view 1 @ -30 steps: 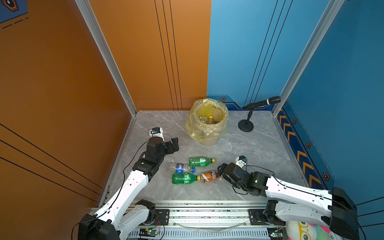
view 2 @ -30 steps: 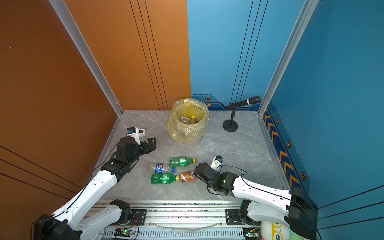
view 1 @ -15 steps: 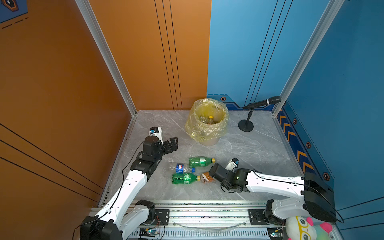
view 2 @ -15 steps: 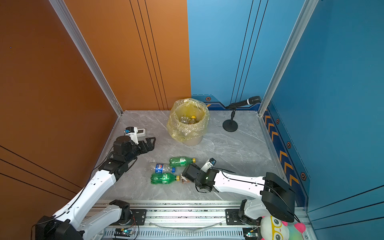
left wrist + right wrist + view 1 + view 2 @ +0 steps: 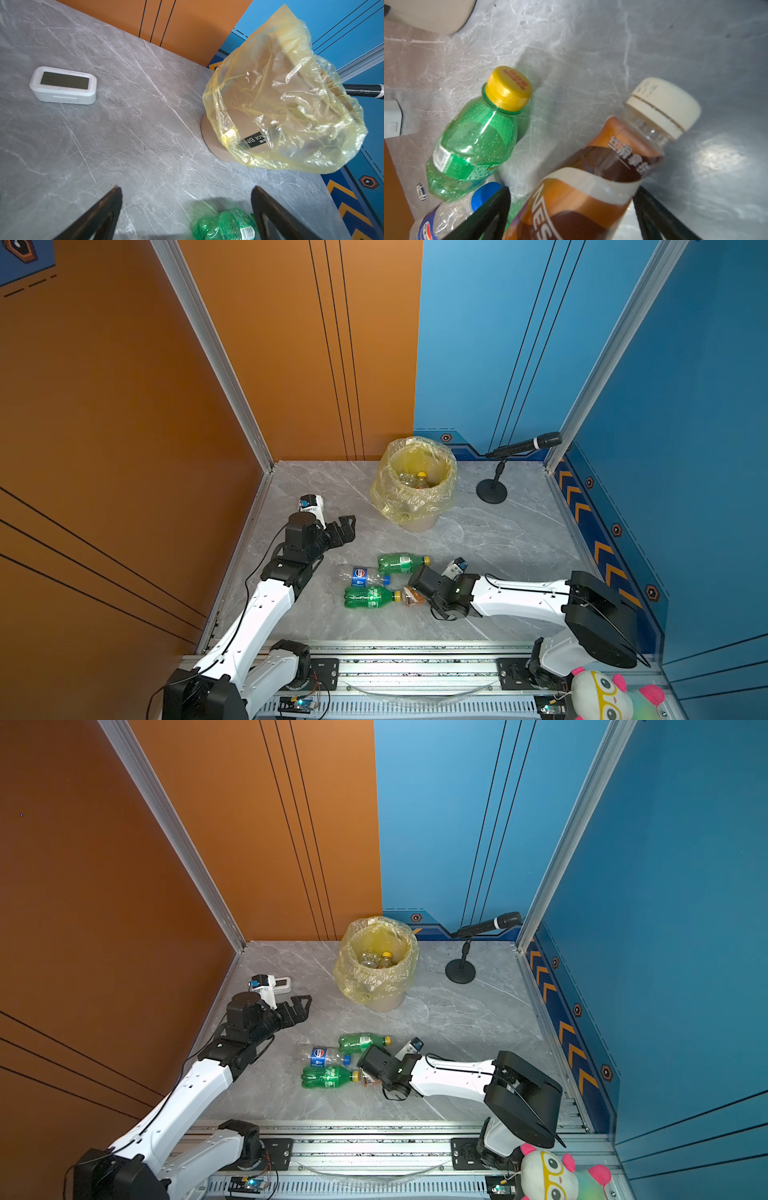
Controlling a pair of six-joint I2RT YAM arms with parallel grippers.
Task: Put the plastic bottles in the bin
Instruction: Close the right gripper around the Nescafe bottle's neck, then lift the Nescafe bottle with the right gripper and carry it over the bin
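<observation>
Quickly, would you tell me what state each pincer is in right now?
Left pincer: open, empty.
Right pincer: straddling the brown coffee bottle; grip cannot be told.

Four bottles are lying on their sides, clustered near the front: a far green bottle [image 5: 401, 563] and a near green bottle [image 5: 370, 597], both yellow-capped, a clear Pepsi bottle [image 5: 361, 576] between them, and a brown coffee bottle [image 5: 571, 199] beside the near one's cap. The yellow-bagged bin [image 5: 399, 502] is standing upright farther back, seemingly holding a few more bottles [image 5: 421, 476].

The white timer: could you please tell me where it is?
In a top view the timer lies at far left, beyond the left gripper and left of the bin.
</observation>
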